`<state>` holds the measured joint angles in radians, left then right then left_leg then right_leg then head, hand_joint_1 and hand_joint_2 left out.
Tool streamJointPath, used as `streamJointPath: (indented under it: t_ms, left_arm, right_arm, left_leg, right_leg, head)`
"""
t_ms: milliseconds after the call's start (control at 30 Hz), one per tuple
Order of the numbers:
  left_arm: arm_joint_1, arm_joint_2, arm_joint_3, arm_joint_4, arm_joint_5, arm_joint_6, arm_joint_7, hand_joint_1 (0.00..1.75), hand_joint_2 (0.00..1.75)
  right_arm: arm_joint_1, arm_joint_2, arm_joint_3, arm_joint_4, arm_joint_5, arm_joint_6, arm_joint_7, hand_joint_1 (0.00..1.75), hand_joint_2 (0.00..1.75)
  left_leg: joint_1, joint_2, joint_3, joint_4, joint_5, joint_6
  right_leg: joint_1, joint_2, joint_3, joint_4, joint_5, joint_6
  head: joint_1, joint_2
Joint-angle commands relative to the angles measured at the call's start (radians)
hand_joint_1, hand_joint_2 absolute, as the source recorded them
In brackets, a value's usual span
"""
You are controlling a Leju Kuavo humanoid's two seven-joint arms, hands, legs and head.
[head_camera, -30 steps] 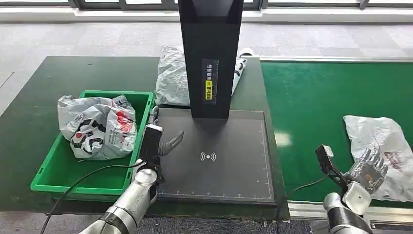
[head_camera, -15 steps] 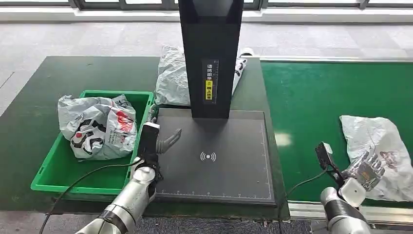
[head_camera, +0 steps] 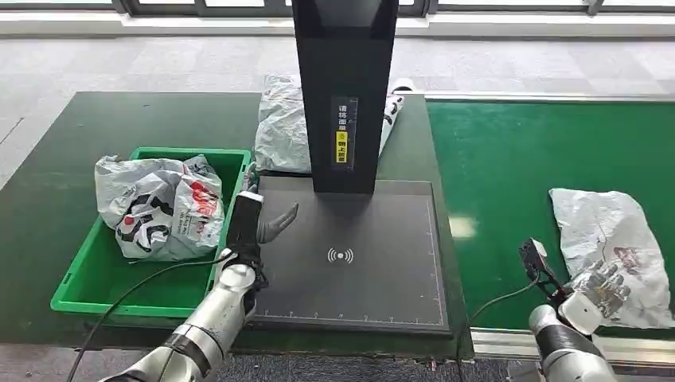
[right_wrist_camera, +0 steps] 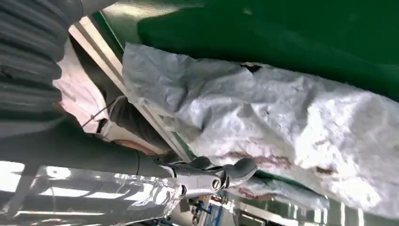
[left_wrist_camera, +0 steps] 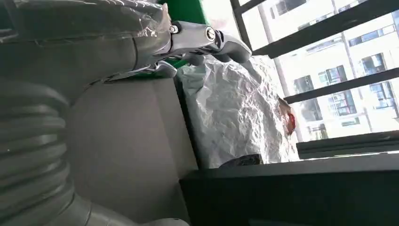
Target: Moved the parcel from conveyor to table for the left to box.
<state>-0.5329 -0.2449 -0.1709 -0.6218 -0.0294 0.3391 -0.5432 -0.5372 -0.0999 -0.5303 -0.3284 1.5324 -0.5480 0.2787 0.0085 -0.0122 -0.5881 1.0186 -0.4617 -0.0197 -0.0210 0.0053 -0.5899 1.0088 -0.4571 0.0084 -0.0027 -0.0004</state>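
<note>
Parcel (head_camera: pixel 611 248) on the conveyor (head_camera: pixel 509 183), right of the scanner (head_camera: pixel 350 255). Right hand (head_camera: pixel 598 288) over its near edge, fingers spread, empty. Reach further before closing. Left hand (head_camera: pixel 275 225) empty, fingers apart.

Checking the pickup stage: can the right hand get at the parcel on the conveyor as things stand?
Probably yes. The right hand hangs at the near edge of the parcel on the green conveyor, holding nothing, with nothing between them.
</note>
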Motion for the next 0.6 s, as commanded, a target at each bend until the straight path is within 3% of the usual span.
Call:
streamJointPath:
  t_ms: [33,433,533,600]
  left_arm:
    - [-0.054,0.012,0.054,0.083,0.015,-0.012,-0.004,0.00,1.75]
    - [0.006,0.027,0.063,0.020,0.017,-0.008,-0.013,0.00,1.75]
    - [-0.015,0.013,0.055,0.026,0.001,-0.007,0.013,0.00,1.75]
    - [-0.025,0.010,0.056,0.032,-0.002,-0.004,0.018,0.00,1.75]
  right_arm:
    - [-0.036,-0.034,0.054,0.089,0.031,0.169,0.047,1.75,1.75]
    - [-0.030,-0.001,0.062,0.066,0.023,0.127,0.038,1.75,1.75]
    - [-0.033,0.013,0.047,0.034,-0.024,-0.026,-0.062,1.75,1.75]
    - [-0.046,0.025,0.050,0.029,-0.036,-0.060,-0.092,1.75,1.75]
  left_leg:
    - [0.001,0.002,0.001,-0.001,0.001,0.001]
    - [0.001,0.005,0.005,-0.004,0.002,0.001]
    - [0.001,0.004,0.003,-0.002,0.001,0.001]
    - [0.001,0.004,0.002,-0.001,0.001,0.001]
  right_leg:
    - [0.001,0.000,0.001,-0.002,0.002,-0.001]
    - [0.000,0.003,0.003,-0.004,0.003,-0.002]
    - [0.001,0.002,0.002,-0.002,0.002,-0.001]
    - [0.001,0.002,0.000,-0.001,0.002,-0.001]
  head:
    - [0.000,0.000]
    - [0.000,0.000]
    - [0.000,0.000]
    - [0.000,0.000]
